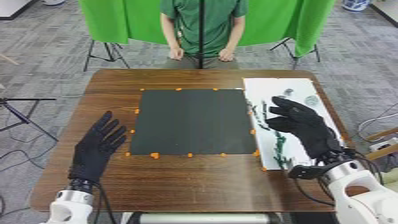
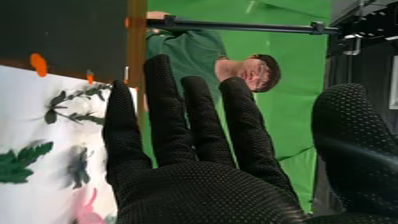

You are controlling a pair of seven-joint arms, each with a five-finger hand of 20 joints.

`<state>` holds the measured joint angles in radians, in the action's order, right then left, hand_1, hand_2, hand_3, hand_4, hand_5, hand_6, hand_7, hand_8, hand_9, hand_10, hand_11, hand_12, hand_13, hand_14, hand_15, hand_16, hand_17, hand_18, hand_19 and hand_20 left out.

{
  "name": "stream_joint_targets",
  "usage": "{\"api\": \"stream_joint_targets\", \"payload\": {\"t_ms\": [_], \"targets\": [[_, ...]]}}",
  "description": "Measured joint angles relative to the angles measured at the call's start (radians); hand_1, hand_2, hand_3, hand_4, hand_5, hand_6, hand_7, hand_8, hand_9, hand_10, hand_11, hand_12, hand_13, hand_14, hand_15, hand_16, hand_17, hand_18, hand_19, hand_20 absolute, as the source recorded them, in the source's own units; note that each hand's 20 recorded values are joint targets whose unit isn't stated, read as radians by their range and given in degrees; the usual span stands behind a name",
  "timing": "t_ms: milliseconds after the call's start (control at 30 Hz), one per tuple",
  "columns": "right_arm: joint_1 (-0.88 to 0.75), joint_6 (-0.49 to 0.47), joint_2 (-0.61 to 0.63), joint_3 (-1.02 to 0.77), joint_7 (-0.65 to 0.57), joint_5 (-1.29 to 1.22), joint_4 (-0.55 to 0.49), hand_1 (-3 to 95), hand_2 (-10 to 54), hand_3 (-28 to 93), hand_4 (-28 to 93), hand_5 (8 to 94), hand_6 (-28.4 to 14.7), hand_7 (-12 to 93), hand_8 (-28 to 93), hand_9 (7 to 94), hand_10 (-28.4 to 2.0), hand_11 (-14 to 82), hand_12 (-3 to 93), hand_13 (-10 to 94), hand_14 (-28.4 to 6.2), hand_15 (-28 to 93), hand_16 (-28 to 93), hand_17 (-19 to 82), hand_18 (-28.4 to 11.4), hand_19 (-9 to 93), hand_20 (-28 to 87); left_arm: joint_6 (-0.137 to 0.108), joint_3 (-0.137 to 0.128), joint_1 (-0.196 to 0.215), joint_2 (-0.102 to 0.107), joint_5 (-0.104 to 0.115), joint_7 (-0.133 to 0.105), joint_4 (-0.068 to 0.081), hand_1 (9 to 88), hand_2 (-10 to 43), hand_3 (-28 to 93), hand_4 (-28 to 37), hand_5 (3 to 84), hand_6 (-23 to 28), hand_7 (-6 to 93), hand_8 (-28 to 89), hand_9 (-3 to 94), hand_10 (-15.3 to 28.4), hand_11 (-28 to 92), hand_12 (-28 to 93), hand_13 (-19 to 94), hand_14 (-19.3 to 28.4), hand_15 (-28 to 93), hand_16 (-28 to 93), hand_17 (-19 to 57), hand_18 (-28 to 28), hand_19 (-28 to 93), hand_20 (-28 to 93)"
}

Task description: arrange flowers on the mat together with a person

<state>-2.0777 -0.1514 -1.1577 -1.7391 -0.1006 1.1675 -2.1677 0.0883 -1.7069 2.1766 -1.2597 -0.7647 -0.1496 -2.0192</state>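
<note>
On the right side of the brown wooden desk point(image 1: 200, 192), the right hand point(image 1: 302, 125) hangs over the white sheet point(image 1: 274, 84), its fingers straight and a little apart, the thumb held well away from them. That sheet runs lengthwise along the right side of the dark mat point(image 1: 191, 122), and the plant pieces lie on it: a thin sprig with small dark leaves point(image 2: 78, 106), a jagged green leaf point(image 2: 19, 164), a blue-grey flower point(image 2: 78, 167) and something pink point(image 2: 89, 212), partly hidden by the right hand's glove. Two pale grey-green pieces point(image 1: 311, 101) lie towards the sheet's far end. The mat is flat on the desk, with small orange marks point(image 1: 155, 155) around its edges. To the left of the mat, the left hand point(image 1: 92, 152) is open, fingers spread and pointing towards the far side; whether it touches the desk, I cannot tell. Beyond the desk hangs a green cloth point(image 1: 266, 25).
</note>
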Motion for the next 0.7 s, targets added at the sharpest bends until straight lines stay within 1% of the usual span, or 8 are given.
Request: {"api": "stream_joint_targets", "payload": {"t_ms": [67,167,233,333,433,500,600,700], "targets": [[0.014,-0.001,0.0,0.002,0.0,0.003,0.004,14.4,8.0,85,-24,35.8,-4.4,16,-10,38.5,-14.5,9.8,19.9,38,-13.8,26,20,7,-22.6,42,22,0.003,-0.001,-0.012,0.0,0.0,0.005,0.002,27.3,-1.2,70,-26.6,28.8,1.9,17.3,-10,23.8,11.0,17,15,23,14.2,21,0,-8.6,21.0,43,6],[0.021,-0.001,0.001,-0.003,-0.001,0.008,0.002,16.3,5.3,84,-24,35.7,-4.4,16,-10,38.9,-14.4,10.3,19.9,38,-13.5,26,20,7,-22.4,42,22,0.015,-0.01,-0.019,-0.002,0.0,0.027,0.002,26.6,-1.6,70,-27.2,28.8,1.9,17.1,-10,23.8,11.0,17,15,23,14.2,21,1,-8.6,21.0,43,6],[0.018,0.005,0.001,-0.005,0.0,0.012,-0.001,17.9,-0.1,80,-25,36.1,-4.4,17,-10,40.1,-14.1,11.8,20.1,40,-12.9,28,20,8,-22.2,42,22,0.018,-0.018,-0.016,-0.001,0.0,0.035,0.001,26.2,-1.7,70,-27.6,28.7,1.9,17.1,-10,23.8,11.0,17,15,23,14.1,20,1,-8.6,21.0,43,6],[0.007,0.035,0.006,-0.005,0.01,0.025,-0.01,18.8,-5.4,76,-28,40.8,-4.4,23,-13,47.0,-14.3,21.2,20.0,46,-12.3,39,16,12,-21.5,50,25,0.019,-0.025,-0.013,0.009,-0.001,0.033,0.001,25.8,-2.3,69,-27.9,28.3,1.8,16.9,-10,23.4,10.8,16,15,23,13.8,20,1,-8.9,21.0,43,6],[-0.007,0.125,0.027,0.013,0.022,0.061,-0.02,22.3,-8.8,73,-28,50.5,-3.7,36,-15,58.5,-14.6,41.2,25.1,58,-11.9,58,15,20,-20.9,64,29,0.035,-0.033,-0.013,0.016,-0.002,0.032,0.001,25.4,-2.9,70,-28.1,28.4,1.9,16.7,-9,23.4,10.8,16,15,23,13.8,19,1,-9.1,21.0,42,6],[-0.011,0.227,0.052,0.045,0.02,0.12,-0.029,24.3,-9.4,72,-28,56.5,-2.1,43,-16,63.4,-13.8,48.0,27.7,64,-11.8,65,16,24,-20.0,69,29,0.043,-0.042,-0.008,0.016,-0.002,0.032,-0.003,25.4,-2.9,70,-28.2,28.4,1.8,16.6,-9,23.5,10.8,16,15,23,13.8,19,1,-9.1,21.0,42,6],[-0.013,0.371,0.099,0.083,-0.028,0.289,-0.051,26.1,-9.5,72,-28,61.7,-0.9,46,-17,67.3,-12.5,52.1,29.4,68,-11.0,70,18,25,-19.7,71,30,0.04,-0.047,0.013,0.018,0.0,0.025,-0.014,25.4,-2.9,70,-28.2,28.4,1.9,16.5,-9,23.5,10.8,16,15,23,13.6,19,2,-9.1,21.0,42,6],[-0.024,0.397,0.15,0.048,-0.126,0.482,-0.088,25.4,-9.5,73,-28,62.5,-0.9,46,-17,67.3,-12.9,51.5,29.7,68,-11.1,70,19,25,-19.7,71,29,0.039,-0.046,0.028,0.018,0.0,0.019,-0.016,25.4,-2.8,70,-28.2,28.4,1.9,16.4,-9,23.5,10.9,16,15,23,13.5,19,2,-9.2,21.0,42,6]]}}
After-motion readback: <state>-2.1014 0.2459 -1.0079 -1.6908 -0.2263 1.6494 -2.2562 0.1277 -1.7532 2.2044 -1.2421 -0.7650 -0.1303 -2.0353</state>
